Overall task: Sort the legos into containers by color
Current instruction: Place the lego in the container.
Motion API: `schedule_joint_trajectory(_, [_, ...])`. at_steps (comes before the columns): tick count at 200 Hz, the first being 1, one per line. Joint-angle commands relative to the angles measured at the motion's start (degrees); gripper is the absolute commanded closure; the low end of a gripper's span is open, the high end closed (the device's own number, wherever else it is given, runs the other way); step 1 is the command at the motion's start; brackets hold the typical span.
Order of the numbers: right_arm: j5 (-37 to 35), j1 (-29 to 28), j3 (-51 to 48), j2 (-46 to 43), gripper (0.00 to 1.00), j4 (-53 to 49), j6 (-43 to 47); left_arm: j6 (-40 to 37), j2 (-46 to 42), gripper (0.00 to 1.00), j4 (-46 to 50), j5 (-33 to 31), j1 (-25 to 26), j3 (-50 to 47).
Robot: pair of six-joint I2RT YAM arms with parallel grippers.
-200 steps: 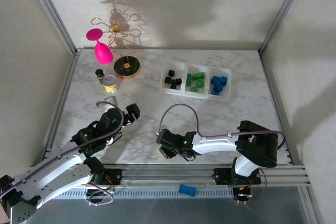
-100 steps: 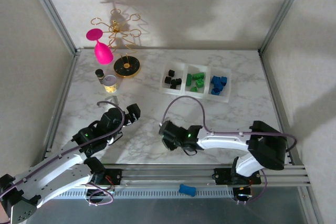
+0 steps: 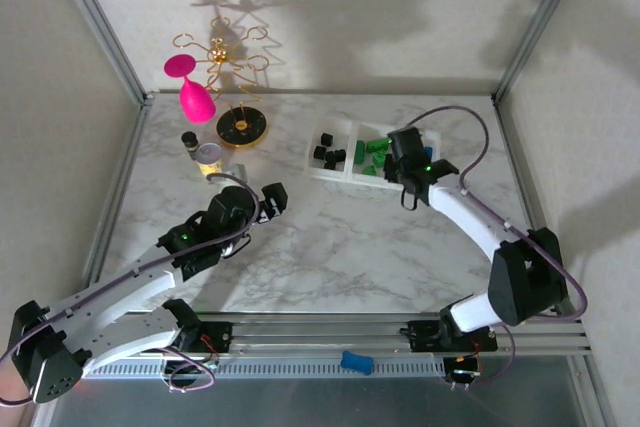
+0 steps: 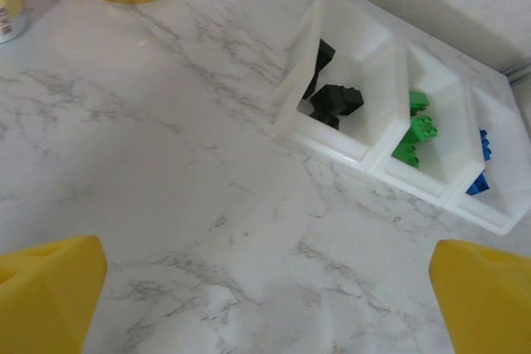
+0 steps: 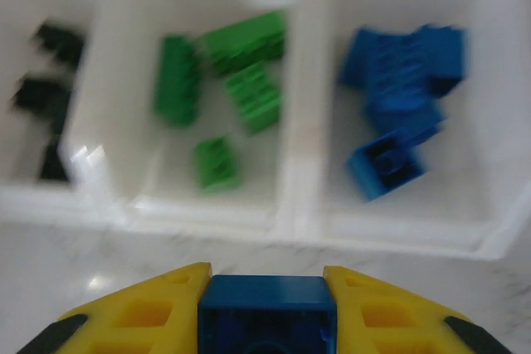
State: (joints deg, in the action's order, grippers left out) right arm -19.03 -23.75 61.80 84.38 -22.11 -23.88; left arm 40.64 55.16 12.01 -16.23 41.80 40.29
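Left gripper (image 3: 270, 200) first: fingers spread wide, nothing btwn them, hanging over the bare marble table (image 4: 166, 163) and well apart from the tray (image 4: 323, 140). We'd count it out of this one.

Next over, the tray itself. Black legos (image 4: 336, 99) sit in the left compartment, green legos (image 5: 241, 64) in the middle, blue legos (image 5: 406, 80) on the right. Everything matches afaict, tho the wrist pic is blurry.

Then the right gripper (image 3: 403, 150), which is the one that matters rn. It's closed down on a blue brick (image 5: 267, 311), pinched snug btwn the two yellow fingers, and it's up at the tray's near edge.

The key bit imo: in the right wrist view the brick lines up w/ the right-hand end of the green compartment, just left of the wall dividing green from blue. So the blue compartment lies ahead and off to the right of the claw. We reckon it needs a nudge right and fwd before letting go, else the brick could land in green or clip that wall. Can't tell the brick's long axis from here.
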Motion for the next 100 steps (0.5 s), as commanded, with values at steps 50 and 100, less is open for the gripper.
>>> schedule_joint_trajectory(50, [2.0, 9.7, 11.1, 16.6, 0.73, 5.8, 4.7, -3.5, 6.6, 0.00, -5.5, 2.6, -0.3, 4.8])
schedule_joint_trajectory(100, [2.5, 11.1, 14.1, 19.9, 0.55, 6.0, 5.7, -3.8, 6.9, 0.00, -6.0, 1.1, -0.5, 4.7])
